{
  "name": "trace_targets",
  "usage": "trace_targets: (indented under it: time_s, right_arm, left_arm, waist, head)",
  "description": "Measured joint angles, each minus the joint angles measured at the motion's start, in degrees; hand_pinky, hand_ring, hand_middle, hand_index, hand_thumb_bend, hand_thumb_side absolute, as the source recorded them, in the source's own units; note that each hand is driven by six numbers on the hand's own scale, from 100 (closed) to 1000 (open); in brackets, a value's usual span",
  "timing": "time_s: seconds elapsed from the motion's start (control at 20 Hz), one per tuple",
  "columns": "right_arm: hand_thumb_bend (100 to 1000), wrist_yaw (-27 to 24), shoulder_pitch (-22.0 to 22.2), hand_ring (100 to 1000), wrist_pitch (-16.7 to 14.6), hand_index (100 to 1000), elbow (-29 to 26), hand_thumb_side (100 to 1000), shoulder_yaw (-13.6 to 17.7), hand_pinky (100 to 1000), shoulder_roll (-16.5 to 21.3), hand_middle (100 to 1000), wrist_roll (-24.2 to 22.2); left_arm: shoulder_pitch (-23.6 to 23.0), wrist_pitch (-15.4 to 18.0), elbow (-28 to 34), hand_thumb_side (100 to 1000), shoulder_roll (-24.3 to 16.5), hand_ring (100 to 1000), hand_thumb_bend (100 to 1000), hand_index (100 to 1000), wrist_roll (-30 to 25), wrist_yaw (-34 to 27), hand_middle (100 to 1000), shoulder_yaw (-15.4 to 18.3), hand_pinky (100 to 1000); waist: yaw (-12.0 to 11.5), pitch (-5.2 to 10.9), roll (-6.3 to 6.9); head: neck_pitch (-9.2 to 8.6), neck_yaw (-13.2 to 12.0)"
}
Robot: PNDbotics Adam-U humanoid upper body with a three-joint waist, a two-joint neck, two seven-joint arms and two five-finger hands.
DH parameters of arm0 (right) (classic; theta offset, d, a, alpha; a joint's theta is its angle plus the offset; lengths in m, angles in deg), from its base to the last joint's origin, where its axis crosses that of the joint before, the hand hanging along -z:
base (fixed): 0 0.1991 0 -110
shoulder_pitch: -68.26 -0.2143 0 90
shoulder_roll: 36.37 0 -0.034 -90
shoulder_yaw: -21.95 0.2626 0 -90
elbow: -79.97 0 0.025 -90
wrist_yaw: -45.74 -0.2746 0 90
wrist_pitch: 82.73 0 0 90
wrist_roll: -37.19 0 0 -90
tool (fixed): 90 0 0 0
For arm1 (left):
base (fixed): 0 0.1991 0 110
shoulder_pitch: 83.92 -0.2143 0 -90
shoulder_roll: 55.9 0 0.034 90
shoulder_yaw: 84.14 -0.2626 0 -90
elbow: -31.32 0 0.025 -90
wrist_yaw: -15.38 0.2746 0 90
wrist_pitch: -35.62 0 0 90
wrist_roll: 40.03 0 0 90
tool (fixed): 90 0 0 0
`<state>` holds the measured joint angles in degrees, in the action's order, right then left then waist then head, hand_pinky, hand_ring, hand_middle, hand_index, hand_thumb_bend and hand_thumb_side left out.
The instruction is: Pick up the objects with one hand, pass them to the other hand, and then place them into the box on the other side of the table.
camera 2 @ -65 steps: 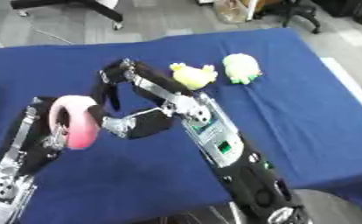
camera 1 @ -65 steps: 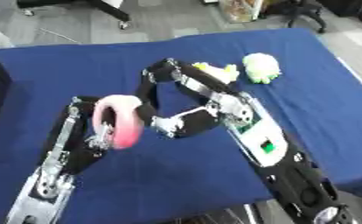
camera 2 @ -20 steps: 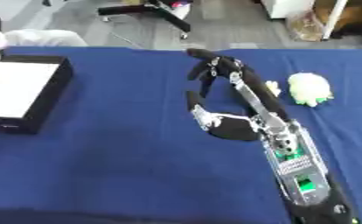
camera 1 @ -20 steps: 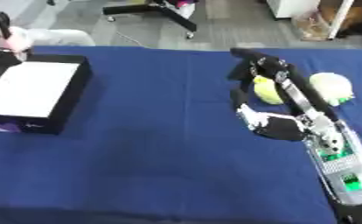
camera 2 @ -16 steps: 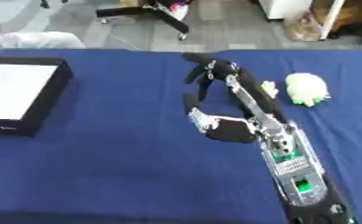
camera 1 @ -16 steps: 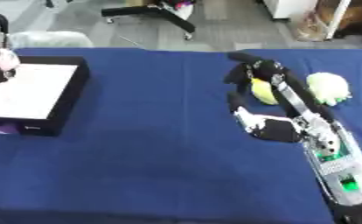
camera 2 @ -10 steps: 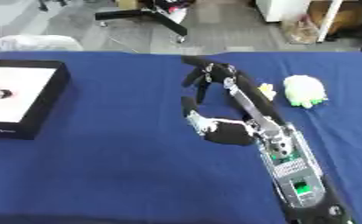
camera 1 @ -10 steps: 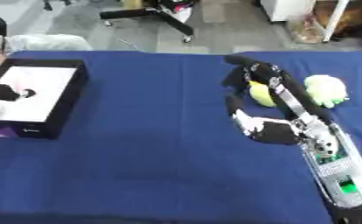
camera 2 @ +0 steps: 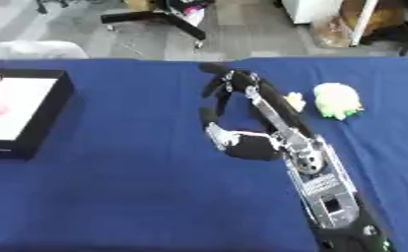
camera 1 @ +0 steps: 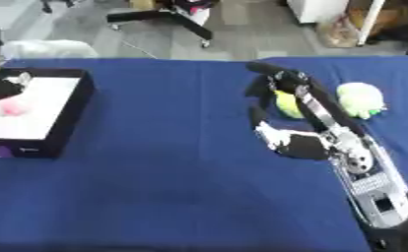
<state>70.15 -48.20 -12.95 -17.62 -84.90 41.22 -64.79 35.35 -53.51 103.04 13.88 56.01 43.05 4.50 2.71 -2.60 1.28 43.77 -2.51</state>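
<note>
Left eye view: blue table (camera 1: 155, 187) w/ a black box (camera 1: 69, 115), white inside, at the far left edge. Pink object (camera 1: 14, 108) lies inside the box on the white floor, near its left part. Robot's left hand (camera 1: 2, 87) is over the box's upper-left area, just above the pink thing and apart from it; only a dark part w/ some white shows at the frame edge, so can't tell if its fingers are straight or curled.

Right arm comes in from the lower right corner and runs up across the table. Right hand (camera 1: 272, 81) sits at the arm's far end, mid-right of the table, fingers bent downward in a loose hook, holding nothing. Yellow object (camera 1: 287, 104) lies on the cloth behind that hand, partly hidden behind the forearm; whether they touch is unclear. Pale green plush (camera 1: 361, 100) lies further right, near the table's right edge, apart from the yellow one.

Right eye view: same layout; yellow thing shows only as a small sliver beside the arm, green plush well clear of the arm.

Beyond the table: grey floor, office chair base (camera 1: 160, 17) at top centre.
</note>
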Motion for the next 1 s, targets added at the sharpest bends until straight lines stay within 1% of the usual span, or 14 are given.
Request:
trace_targets:
  time_s: [0.1, 0.15, 0.2, 0.3, 0.4, 0.5, 0.6, 0.8, 1.0]
  right_arm:
    - [100, 0.8, -0.7, 433, 0.4, 920, 1.5, 474, 0.7, 658, 0.2, 598, 0.7]
    - [100, 1.2, -1.2, 433, 0.6, 920, 2.4, 477, 1.1, 657, 0.5, 598, 1.2]
    - [100, 1.6, -1.9, 432, 0.9, 920, 3.3, 472, 1.6, 657, 0.8, 599, 1.7]
    - [100, 2.6, -3.4, 430, 1.6, 920, 5.4, 471, 2.6, 657, 1.4, 598, 2.9]
    - [100, 3.5, -5.3, 419, 2.5, 917, 8.0, 484, 3.7, 651, 2.2, 594, 4.2]
    - [100, 3.8, -7.7, 416, 3.6, 916, 11.4, 489, 4.7, 650, 3.1, 593, 5.4]
    - [100, 4.2, -10.2, 410, 4.7, 911, 15.5, 500, 5.8, 646, 4.0, 589, 6.6]
    - [100, 5.7, -15.4, 404, 6.7, 911, 25.6, 532, 8.5, 641, 5.0, 591, 9.3]
    - [100, 9.4, -19.9, 385, 8.7, 913, 36.1, 538, 11.6, 647, 5.1, 603, 12.0]
  left_arm:
    - [-2.2, 2.0, 7.8, 629, 1.3, 721, 170, 897, 0.0, -6.5, 783, -0.8, 789]
    - [-3.4, 2.7, 11.6, 566, 2.2, 710, 404, 893, -0.1, -9.3, 775, -1.2, 784]
    - [-4.6, 3.3, 15.2, 650, 3.2, 706, 150, 891, -0.2, -11.9, 773, -1.7, 781]
    - [-6.5, 4.1, 21.5, 658, 5.2, 697, 137, 886, -0.8, -16.1, 767, -2.9, 777]
    - [-7.8, 4.6, 26.5, 685, 7.1, 684, 116, 881, -1.5, -19.3, 756, -4.2, 772]
    - [-8.5, 5.0, 30.3, 690, 9.1, 681, 116, 880, -2.5, -21.8, 754, -5.6, 771]
    - [-8.8, 5.3, 33.0, 696, 11.4, 678, 118, 878, -3.5, -23.5, 751, -6.8, 771]
    - [-9.1, 6.4, 36.2, 710, 16.2, 685, 121, 884, -5.8, -25.8, 757, -8.1, 778]
    - [-9.8, 7.4, 37.8, 724, 19.3, 685, 111, 886, -8.9, -27.0, 757, -8.8, 779]
  waist:
    - [-0.2, -0.02, -0.19]
    - [-0.3, -0.04, -0.32]
    - [-0.4, -0.1, -0.43]
    - [-0.7, -0.31, -0.7]
    - [-0.9, -0.4, -0.81]
    - [-1.3, -0.72, -0.76]
    - [-1.9, -1.04, -0.62]
    - [-3.4, -1.6, 0.11]
    - [-4.5, -1.86, 0.64]
  head:
    - [0.02, 2.5]
    - [0.03, 4.0]
    - [0.03, 5.9]
    - [0.05, 9.9]
    - [0.11, 13.9]
    - [0.26, 17.4]
    - [0.31, 20.2]
    - [0.45, 24.7]
    - [0.46, 27.6]
